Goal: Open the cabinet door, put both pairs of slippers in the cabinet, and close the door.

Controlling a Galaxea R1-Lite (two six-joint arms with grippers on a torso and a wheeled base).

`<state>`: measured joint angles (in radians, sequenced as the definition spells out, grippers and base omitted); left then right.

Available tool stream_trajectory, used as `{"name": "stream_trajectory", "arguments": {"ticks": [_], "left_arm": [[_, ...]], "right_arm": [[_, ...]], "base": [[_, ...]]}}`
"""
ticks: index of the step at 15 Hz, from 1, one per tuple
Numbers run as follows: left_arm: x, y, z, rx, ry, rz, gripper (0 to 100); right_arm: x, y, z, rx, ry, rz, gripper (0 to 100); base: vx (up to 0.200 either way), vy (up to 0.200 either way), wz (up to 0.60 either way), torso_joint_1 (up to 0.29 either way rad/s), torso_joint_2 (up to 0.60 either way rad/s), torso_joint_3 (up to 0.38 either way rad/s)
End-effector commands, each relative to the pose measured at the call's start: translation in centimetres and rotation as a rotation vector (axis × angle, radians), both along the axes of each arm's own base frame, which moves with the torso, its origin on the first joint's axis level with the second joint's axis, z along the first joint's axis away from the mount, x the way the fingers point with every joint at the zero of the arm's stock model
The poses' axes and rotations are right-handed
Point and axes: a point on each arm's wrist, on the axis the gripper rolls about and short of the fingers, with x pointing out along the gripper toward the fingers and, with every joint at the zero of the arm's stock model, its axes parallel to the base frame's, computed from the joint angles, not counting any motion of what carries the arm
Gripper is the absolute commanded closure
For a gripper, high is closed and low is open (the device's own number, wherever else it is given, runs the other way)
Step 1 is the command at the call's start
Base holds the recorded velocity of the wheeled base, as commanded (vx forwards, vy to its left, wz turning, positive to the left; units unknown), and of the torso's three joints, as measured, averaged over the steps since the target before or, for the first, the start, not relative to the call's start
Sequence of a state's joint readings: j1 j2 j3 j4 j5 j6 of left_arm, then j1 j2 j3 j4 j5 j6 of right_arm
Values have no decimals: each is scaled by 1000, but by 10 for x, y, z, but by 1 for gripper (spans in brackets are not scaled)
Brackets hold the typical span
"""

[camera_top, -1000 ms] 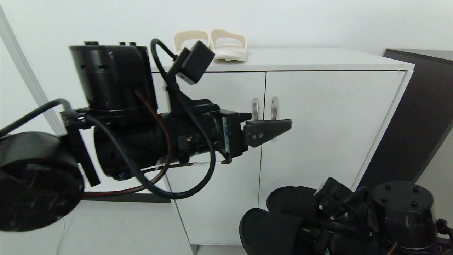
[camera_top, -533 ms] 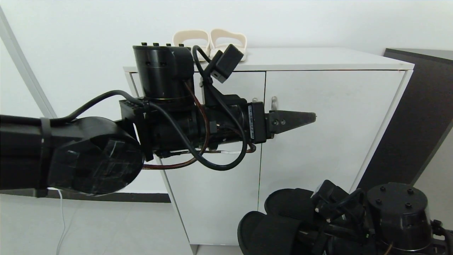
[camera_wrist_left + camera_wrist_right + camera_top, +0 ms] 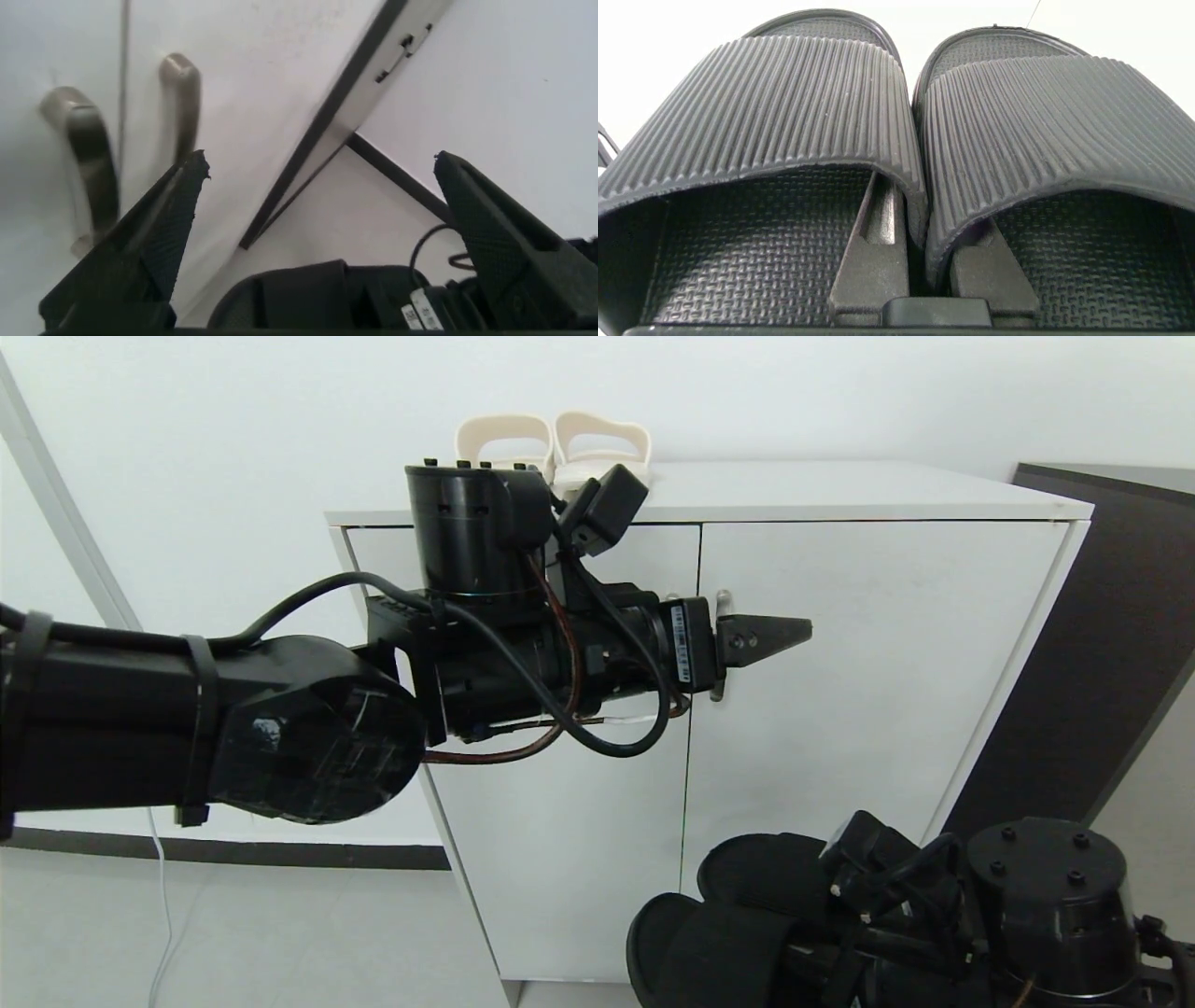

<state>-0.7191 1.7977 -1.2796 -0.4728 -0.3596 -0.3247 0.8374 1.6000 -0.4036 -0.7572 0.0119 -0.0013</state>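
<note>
Hovering at the closed cabinet door handles, the left claw is released wide. The right claw grasps the black slippers low beside it; cream slippers sit on top.

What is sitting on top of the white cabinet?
A pair of cream slippers, side by side near the back of the cabinet top. The left arm covers their front edges.

Sticker behind the left tool; print illegible.
</note>
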Motion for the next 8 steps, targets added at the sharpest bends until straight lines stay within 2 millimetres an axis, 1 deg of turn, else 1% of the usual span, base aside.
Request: {"name": "stream_trajectory", "arguments": {"ticks": [1, 3, 6, 8], "left_arm": [[0, 0, 0, 1, -1, 14, 0], [2, 0, -3, 8, 6, 31, 0], [14, -2, -16, 33, 31, 77, 0], [17, -3, -20, 41, 37, 87, 0]], "right_arm": [[0, 0, 0, -1, 1, 1, 100], [0, 0, -1, -2, 1, -1, 100], [0, 0, 0, -3, -2, -6, 100], [0, -1, 0, -2, -5, -6, 100]], "base": [[0, 0, 0, 0, 0, 0], [0, 0, 0, 0, 0, 0], [0, 0, 0, 0, 0, 0], [0, 0, 0, 0, 0, 0]]}}
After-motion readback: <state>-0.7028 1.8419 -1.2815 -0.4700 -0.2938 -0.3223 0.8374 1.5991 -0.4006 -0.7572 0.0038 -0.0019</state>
